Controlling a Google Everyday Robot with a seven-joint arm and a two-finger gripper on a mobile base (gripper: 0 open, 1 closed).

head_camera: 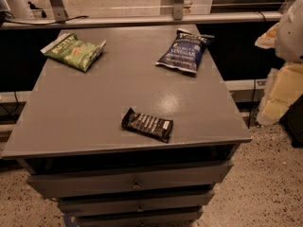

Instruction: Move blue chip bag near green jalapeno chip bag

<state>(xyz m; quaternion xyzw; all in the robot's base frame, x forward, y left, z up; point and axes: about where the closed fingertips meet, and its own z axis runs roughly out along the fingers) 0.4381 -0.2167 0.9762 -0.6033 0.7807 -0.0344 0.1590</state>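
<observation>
The blue chip bag is dark navy with white "vinegar" lettering and lies flat at the back right of the grey table top. The green jalapeno chip bag lies flat at the back left, about a bag's length and a half from the blue one. My gripper hangs as a pale shape at the right edge of the view, beyond the table's right side and lower than the blue bag. It holds nothing that I can see.
A small black candy bar wrapper lies near the table's front edge, in the middle. The table has drawers below its front. A rail runs behind the table. Speckled floor lies to the right.
</observation>
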